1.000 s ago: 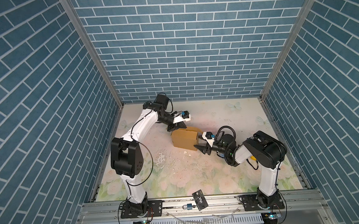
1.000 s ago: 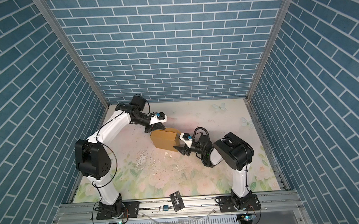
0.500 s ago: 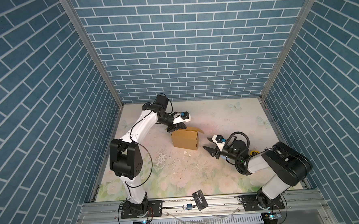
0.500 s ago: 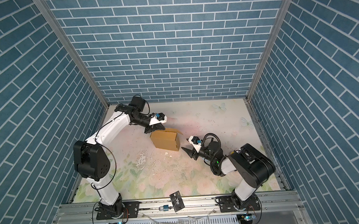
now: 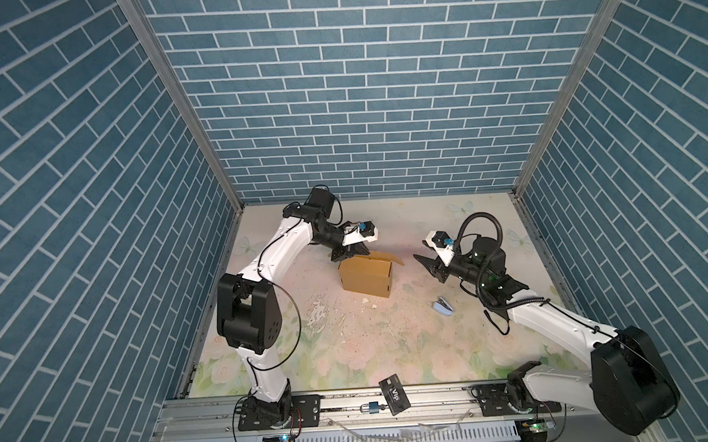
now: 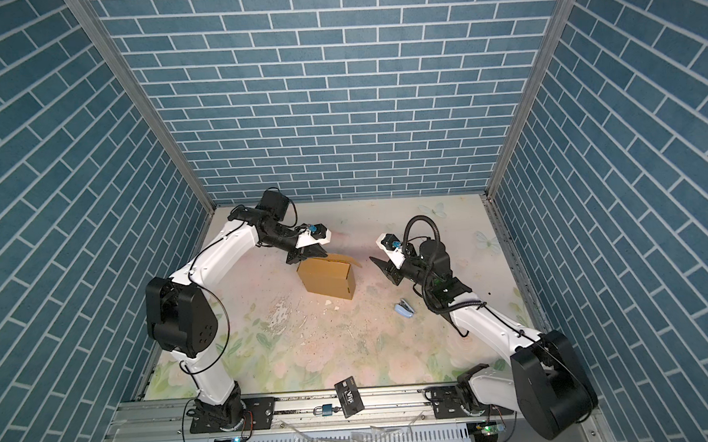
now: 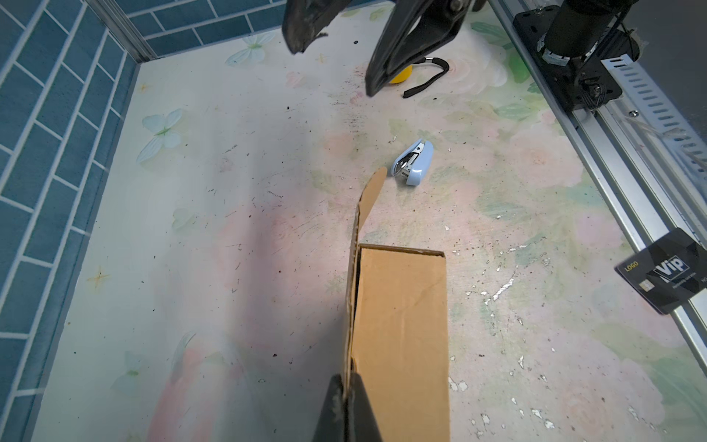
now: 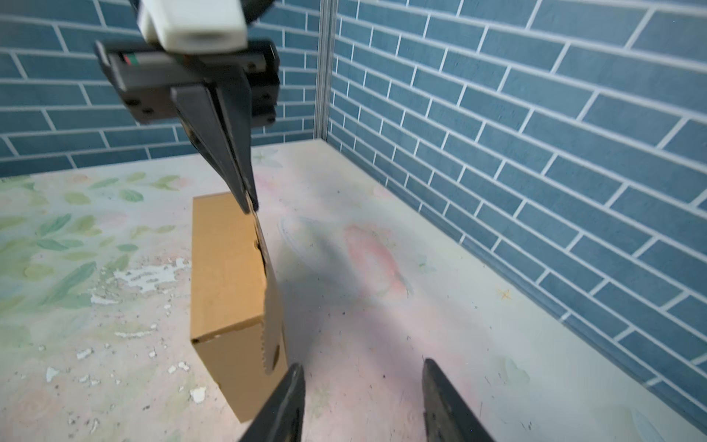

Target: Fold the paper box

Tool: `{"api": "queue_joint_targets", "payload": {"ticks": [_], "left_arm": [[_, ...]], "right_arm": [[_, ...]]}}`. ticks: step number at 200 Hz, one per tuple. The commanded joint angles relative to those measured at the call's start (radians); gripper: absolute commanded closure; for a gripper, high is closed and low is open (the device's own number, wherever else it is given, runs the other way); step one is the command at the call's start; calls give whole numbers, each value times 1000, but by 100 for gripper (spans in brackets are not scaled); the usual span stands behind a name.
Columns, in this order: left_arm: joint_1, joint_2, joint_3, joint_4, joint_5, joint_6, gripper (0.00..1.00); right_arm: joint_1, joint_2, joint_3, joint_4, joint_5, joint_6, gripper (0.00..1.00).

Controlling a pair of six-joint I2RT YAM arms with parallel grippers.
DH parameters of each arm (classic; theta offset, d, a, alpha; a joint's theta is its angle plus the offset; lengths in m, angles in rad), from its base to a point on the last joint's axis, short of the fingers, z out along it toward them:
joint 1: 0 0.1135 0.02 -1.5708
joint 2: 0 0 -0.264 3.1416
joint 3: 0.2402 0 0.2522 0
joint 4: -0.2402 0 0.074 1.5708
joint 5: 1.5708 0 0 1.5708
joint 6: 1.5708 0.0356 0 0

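Observation:
The paper box [image 5: 365,277] [image 6: 327,276] is a tan cardboard mailer standing on its edge on the floral table, left of the middle in both top views. Its back panel ends in a loose rounded flap [image 7: 373,191] that juts past the box's right end. My left gripper [image 5: 352,253] [image 7: 348,386] is shut on that panel's top edge, also visible in the right wrist view [image 8: 250,206]. My right gripper [image 5: 423,262] [image 8: 363,367] hovers to the right of the box [image 8: 225,268], apart from it, jaws open with nothing between them.
A light blue stapler [image 5: 443,306] [image 7: 413,162] lies on the table below the right gripper. A black VIP card [image 5: 394,394] and a padlock [image 5: 373,407] sit on the front rail. A black strap [image 7: 428,78] lies near the right arm's base. Blue brick walls enclose three sides.
The right gripper has drawn back to the right, away from the box's right end, and its jaws have narrowed. The left gripper keeps its grip in place.

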Motion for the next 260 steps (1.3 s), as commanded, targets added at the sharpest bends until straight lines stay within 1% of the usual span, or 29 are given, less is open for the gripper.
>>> {"api": "queue_joint_targets", "payload": {"ticks": [1, 13, 40, 50, 123, 206, 216, 229, 260], "left_arm": [[-14, -16, -22, -28, 7, -6, 97], [-17, -15, -21, -28, 4, -7, 97], [-19, -12, -16, -28, 3, -6, 96], [-19, -11, -16, -28, 3, -7, 96], [-20, -8, -19, -29, 4, -6, 96], [-26, -8, -21, -28, 2, -5, 96], [-26, -9, -21, -28, 3, -5, 95], [-25, -10, -24, -29, 3, -4, 95], [-26, -13, -32, -34, -3, 6, 95]], "right_arm": [[-9, 59, 69, -197, -36, -95, 52], [-9, 84, 97, -221, -58, -108, 53], [-6, 117, 136, -244, -152, -105, 59], [0, 119, 145, -251, -165, -104, 59], [79, 118, 188, -315, -174, -144, 60], [106, 142, 240, -363, -196, -179, 60], [106, 134, 243, -381, -199, -185, 60], [105, 108, 256, -450, -200, -222, 59], [74, 6, 282, -534, -191, -261, 58]]}}
